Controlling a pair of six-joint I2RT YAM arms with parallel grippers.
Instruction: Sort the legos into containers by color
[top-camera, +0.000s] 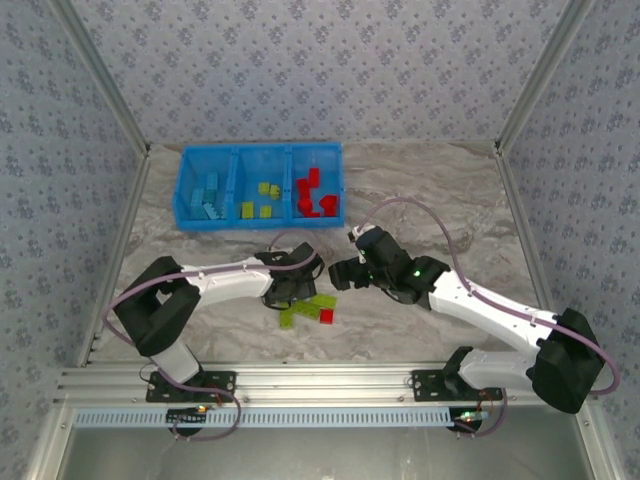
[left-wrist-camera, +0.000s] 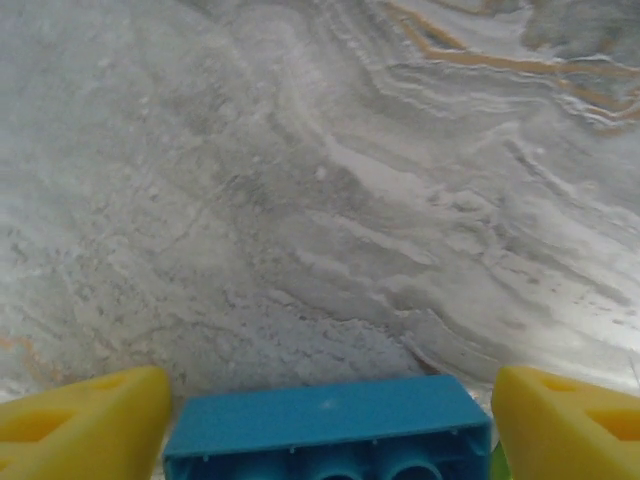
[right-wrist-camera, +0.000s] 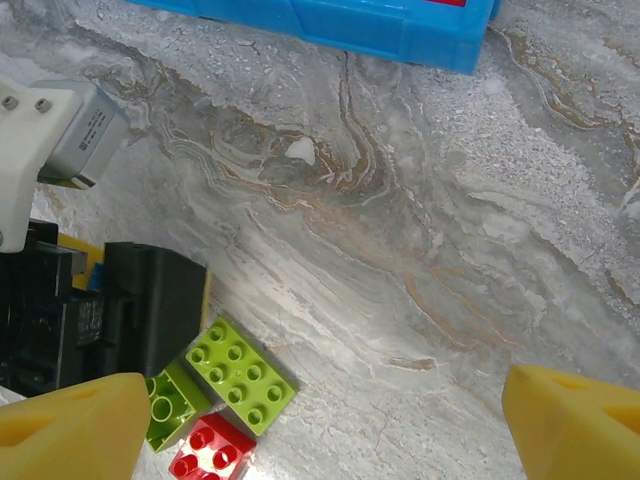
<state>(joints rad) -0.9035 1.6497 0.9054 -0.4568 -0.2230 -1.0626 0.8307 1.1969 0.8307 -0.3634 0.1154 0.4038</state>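
we can read no word, number or brand in any of the views. in the right wrist view a small pale label (right-wrist-camera: 88, 318) sits on a black housing (right-wrist-camera: 150, 310) at the left edge, and faint print marks the grey casing (right-wrist-camera: 85, 130) above it. both are too blurred for us to make out a single letter or digit.
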